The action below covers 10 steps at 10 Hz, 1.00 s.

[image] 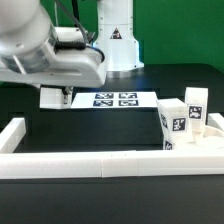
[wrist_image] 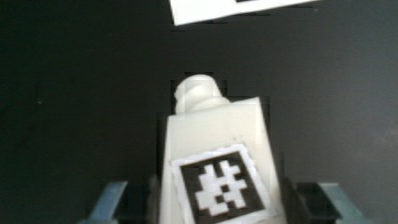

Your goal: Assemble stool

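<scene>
White plastic leg [wrist_image: 217, 150], tagged, sits clamped between the gripper [wrist_image: 222, 205] and its grey-blue fingers [wrist_image: 116, 198]; its narrow rounded end points away from the wrist. The arm [image: 45, 50] reaches low over the black table [image: 90, 130], just beside the marker board [image: 115, 98] at its end on the exterior view's left. This looks like the carry step; next the leg must cross to the other stool parts [image: 172, 125], close together by the white rail [image: 100, 165], and line up with a seat socket; which part is the seat I cannot tell.

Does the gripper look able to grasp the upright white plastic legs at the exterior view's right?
Probably not: the gripper is shut on another white plastic leg; otherwise nothing seems to block the upright legs.
</scene>
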Each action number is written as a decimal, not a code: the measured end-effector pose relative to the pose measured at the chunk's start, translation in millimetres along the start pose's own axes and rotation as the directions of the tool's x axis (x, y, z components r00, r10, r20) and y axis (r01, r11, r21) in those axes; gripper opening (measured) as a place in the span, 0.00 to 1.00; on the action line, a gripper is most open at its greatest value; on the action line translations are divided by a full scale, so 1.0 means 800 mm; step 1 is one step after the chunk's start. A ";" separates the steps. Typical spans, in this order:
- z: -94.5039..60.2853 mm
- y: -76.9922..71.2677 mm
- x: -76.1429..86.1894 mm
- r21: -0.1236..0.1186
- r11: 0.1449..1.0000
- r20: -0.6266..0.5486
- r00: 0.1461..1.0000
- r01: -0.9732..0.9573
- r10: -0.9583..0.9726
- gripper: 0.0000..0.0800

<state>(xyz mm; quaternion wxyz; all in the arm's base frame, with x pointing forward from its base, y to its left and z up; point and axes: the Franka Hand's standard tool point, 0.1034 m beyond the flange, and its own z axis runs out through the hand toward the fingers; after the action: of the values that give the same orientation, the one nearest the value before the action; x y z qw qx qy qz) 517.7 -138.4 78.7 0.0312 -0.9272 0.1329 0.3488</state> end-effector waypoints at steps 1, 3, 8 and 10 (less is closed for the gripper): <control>-0.024 -0.028 -0.001 0.001 1.000 -0.076 0.997 -0.007 0.007 0.40; -0.068 -0.068 -0.017 0.010 1.000 -0.196 0.981 -0.008 0.010 0.40; -0.087 -0.071 0.006 0.012 1.000 -0.537 0.843 0.016 -0.007 0.40; -0.113 -0.131 -0.005 0.053 0.998 -0.654 0.755 -0.014 0.045 0.40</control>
<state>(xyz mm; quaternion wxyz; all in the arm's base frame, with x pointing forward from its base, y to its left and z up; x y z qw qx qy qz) 600.4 -50.3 145.9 -0.0019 -0.9875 0.1578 0.0001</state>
